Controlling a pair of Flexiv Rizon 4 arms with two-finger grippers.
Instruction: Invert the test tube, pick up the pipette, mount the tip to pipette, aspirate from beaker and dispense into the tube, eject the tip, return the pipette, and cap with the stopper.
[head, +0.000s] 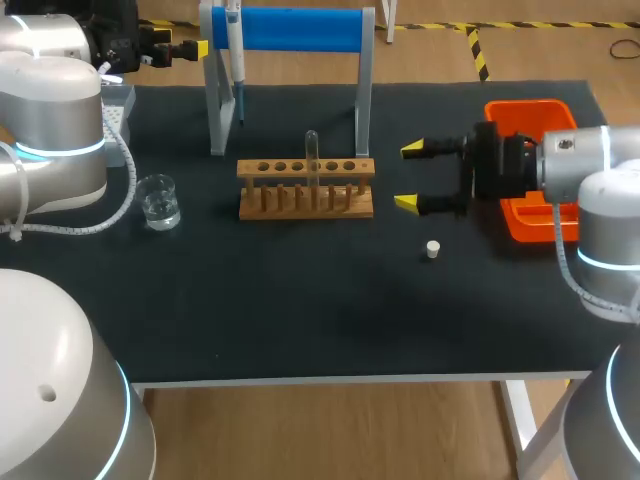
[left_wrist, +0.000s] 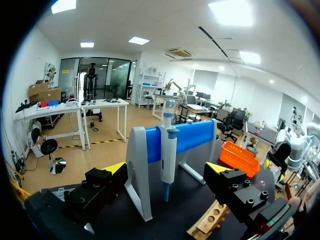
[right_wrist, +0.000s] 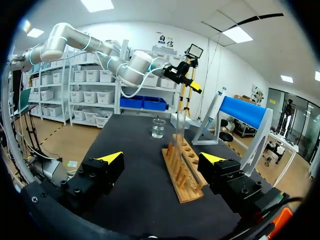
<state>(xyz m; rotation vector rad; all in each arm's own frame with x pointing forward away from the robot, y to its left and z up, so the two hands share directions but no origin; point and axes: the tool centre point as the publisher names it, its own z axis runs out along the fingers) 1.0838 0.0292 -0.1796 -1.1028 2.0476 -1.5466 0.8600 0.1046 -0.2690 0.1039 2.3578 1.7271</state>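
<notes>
Seeing one test tube (head: 312, 158) standing in the single wooden rack (head: 300, 205) mid-table, likely awaiting the invert step, calling for right gripper (head: 410, 176), spread empty just beside rack, closing on it; left gripper (left_wrist: 167, 169) gaping empty, facing one pipette (head: 235, 45); counting one beaker (head: 159, 200), one stopper (head: 432, 249).
</notes>
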